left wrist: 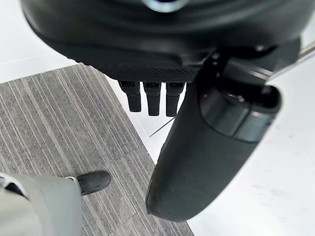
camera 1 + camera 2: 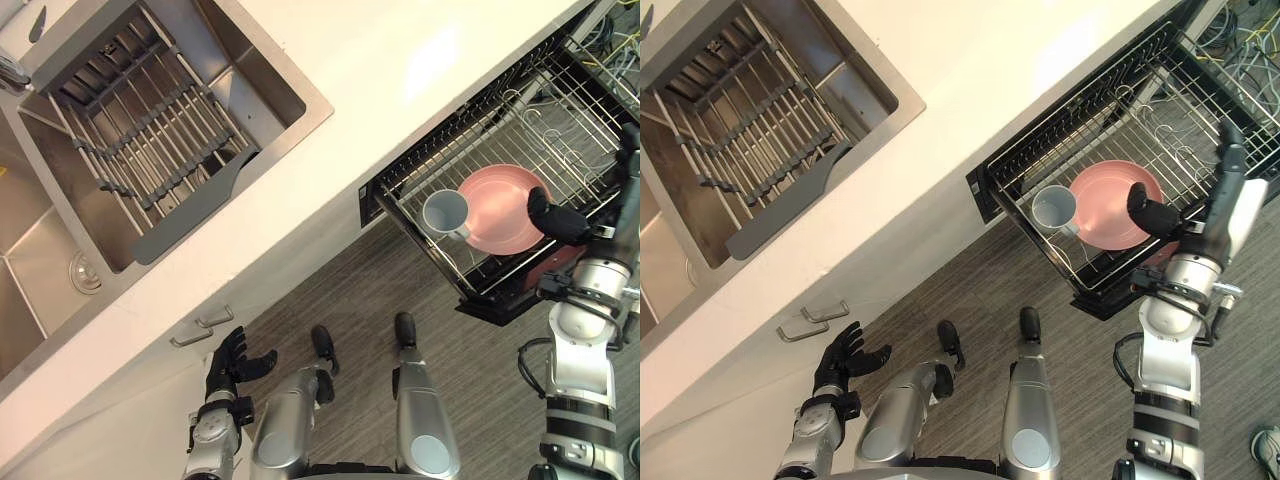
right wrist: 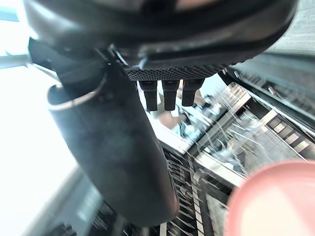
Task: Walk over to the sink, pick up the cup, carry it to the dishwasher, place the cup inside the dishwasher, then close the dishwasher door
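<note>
- We note the cup (image 2: 446,213) mouth-up in the rack (image 2: 560,120), just beside the plate (image 2: 500,215).
- Right hand (image 2: 1165,220) above the rack, fingers straight, empty.
- Left hand (image 2: 232,362) well apart from the rack, fingers relaxed.

1. The near-left corner of the rack (image 2: 405,225) is taken up by the cup (image 2: 446,213) and the pink plate (image 2: 500,215), side by side.
2. Its far right part is left open above bare wire tines (image 2: 570,135).
3. Open floor (image 2: 370,280) is found to its near left.
</note>
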You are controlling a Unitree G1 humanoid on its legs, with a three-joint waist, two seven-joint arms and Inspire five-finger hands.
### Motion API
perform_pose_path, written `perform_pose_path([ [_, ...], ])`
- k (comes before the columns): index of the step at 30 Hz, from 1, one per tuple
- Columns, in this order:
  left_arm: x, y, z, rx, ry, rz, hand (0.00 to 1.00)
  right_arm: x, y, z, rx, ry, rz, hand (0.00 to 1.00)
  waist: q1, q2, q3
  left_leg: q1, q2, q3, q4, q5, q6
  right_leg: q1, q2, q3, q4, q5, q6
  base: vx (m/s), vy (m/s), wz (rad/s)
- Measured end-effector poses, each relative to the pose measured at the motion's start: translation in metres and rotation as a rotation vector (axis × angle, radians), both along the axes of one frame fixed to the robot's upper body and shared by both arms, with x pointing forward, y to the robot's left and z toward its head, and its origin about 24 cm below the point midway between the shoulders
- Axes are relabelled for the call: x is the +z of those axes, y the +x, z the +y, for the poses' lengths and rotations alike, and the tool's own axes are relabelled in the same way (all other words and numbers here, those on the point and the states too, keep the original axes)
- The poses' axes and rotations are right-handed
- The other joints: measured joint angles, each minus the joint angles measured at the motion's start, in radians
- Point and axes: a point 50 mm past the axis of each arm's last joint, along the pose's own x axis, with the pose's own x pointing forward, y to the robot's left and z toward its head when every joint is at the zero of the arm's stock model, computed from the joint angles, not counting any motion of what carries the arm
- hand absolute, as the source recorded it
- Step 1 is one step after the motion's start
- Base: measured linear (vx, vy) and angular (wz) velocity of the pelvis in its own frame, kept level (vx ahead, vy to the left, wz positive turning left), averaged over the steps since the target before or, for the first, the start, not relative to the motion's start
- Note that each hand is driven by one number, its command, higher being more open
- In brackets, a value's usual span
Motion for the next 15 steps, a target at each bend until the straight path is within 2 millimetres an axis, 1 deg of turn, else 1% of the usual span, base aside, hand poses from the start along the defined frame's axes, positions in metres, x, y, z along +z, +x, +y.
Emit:
perform_pose_path([
  [2, 0.000, 0.000, 0.001, 0.003, 0.000, -0.002, 0.90, -0.011, -0.019, -0.004, -0.033, 0.042, -0.005, 0.90, 0.001, -0.007, -0.001, 0.010, 0.005, 0.001, 0.000, -0.007, 0.000, 0.013, 0.003, -0.005, -0.005, -0.001, -0.002, 0.04, -0.009, -0.02],
  [3, 0.001, 0.000, 0.001, 0.006, 0.000, -0.004, 0.90, -0.014, -0.024, -0.005, -0.043, 0.060, -0.002, 0.90, 0.001, -0.010, -0.001, 0.012, 0.006, 0.001, 0.000, -0.007, -0.001, 0.015, 0.004, -0.007, -0.005, -0.003, -0.003, 0.04, -0.013, -0.01],
  [5, 0.006, 0.004, 0.004, 0.020, 0.001, -0.029, 0.90, -0.034, -0.042, -0.011, -0.090, 0.163, 0.017, 0.90, 0.002, -0.026, -0.003, 0.014, 0.013, 0.002, 0.004, -0.013, -0.005, 0.021, 0.003, -0.014, -0.005, -0.006, -0.007, 0.04, -0.009, 0.03],
  [6, 0.007, 0.005, 0.004, 0.019, 0.001, -0.036, 0.90, -0.040, -0.047, -0.013, -0.104, 0.196, 0.022, 0.90, 0.002, -0.030, -0.003, 0.015, 0.015, 0.002, 0.009, -0.015, -0.005, 0.025, 0.004, -0.017, -0.004, -0.008, -0.008, 0.04, -0.007, 0.07],
  [8, 0.007, 0.005, 0.002, 0.016, -0.006, -0.039, 0.90, -0.061, -0.066, -0.019, -0.126, 0.359, 0.009, 0.90, 0.002, -0.037, -0.007, 0.031, 0.028, 0.006, 0.031, -0.032, -0.009, 0.051, 0.009, -0.025, 0.002, -0.020, -0.011, 0.04, -0.014, 0.05],
  [10, 0.007, 0.005, 0.002, 0.017, -0.008, -0.038, 0.90, -0.075, -0.074, -0.022, -0.133, 0.449, 0.014, 0.90, 0.003, -0.047, -0.014, 0.033, 0.037, 0.010, 0.047, -0.046, -0.012, 0.053, 0.013, -0.025, 0.020, -0.034, -0.014, 0.02, -0.010, 0.00],
  [12, 0.007, 0.005, 0.003, 0.014, -0.014, -0.037, 0.90, -0.096, -0.084, -0.025, -0.143, 0.569, 0.038, 0.90, 0.005, -0.065, -0.024, 0.035, 0.047, 0.013, 0.069, -0.063, -0.014, 0.053, 0.019, -0.028, 0.050, -0.055, -0.017, 0.00, 0.000, 0.00],
  [15, 0.006, 0.004, 0.003, 0.019, -0.020, -0.034, 0.90, -0.109, -0.089, -0.026, -0.130, 0.671, 0.031, 0.90, 0.008, -0.071, -0.027, 0.035, 0.057, 0.020, 0.096, -0.083, -0.016, 0.053, 0.023, -0.030, 0.077, -0.075, -0.019, 0.00, 0.000, 0.00],
])
